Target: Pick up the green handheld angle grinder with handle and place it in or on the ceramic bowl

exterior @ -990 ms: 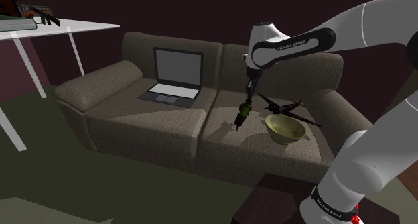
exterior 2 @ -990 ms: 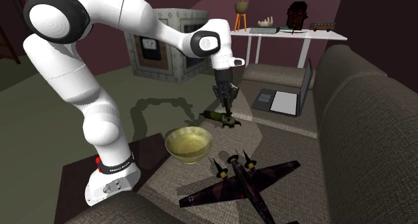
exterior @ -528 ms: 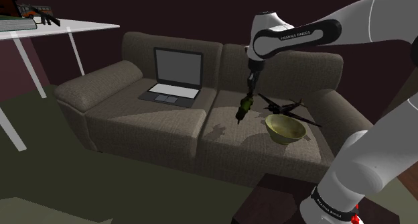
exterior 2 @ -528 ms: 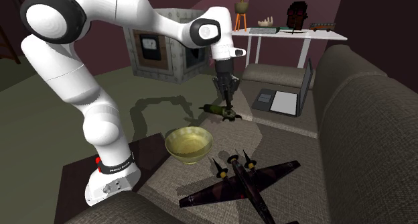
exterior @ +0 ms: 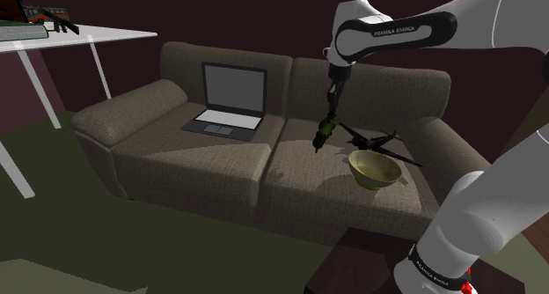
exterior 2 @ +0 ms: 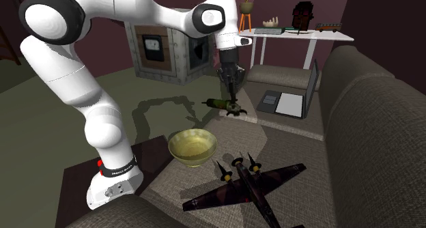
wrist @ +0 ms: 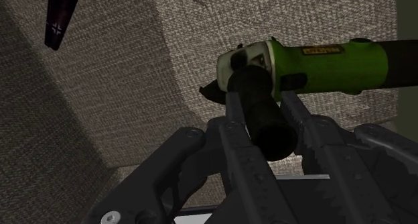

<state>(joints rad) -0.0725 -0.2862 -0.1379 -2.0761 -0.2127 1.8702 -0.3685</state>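
Wrist view, close detail: angle grinder [wrist: 321, 63] with a bright green barrel lying crosswise to the fingers; a yellowish label strip along the barrel; its far end black; pale grey gear head; black side handle [wrist: 264, 115] projecting from the head toward the camera. Gripper [wrist: 261, 98]: set narrow, both black fingers [wrist: 236, 132] pressed against the side handle, one on each flank; green barrel not touched by them. Beneath: woven brown cloth of the sofa [wrist: 134, 88]; a dark wing tip with a cross mark, part of the model aeroplane [wrist: 59, 18].

Shoulder view, placement: grinder hanging in the air under the hand, above the sofa's seat cushion and clear of the cloth, between the open laptop [exterior: 230, 103] and the bowl [exterior: 373, 171]; bowl yellowish green, upright on the seat, near the grinder toward this view's right and lower, not beneath it; aeroplane just behind the bowl; white table [exterior: 88, 37] at this view's upper left.

Second exterior view, the other side: white arm [exterior 2: 150, 11] arching over from this view's left; grinder roughly level above the front part of the seat; bowl nearer the camera, apart from it; aeroplane nearest of all; grey cabinet [exterior 2: 160, 52] with a dial face on the floor beyond; potted plant [exterior 2: 246, 1] by the table.
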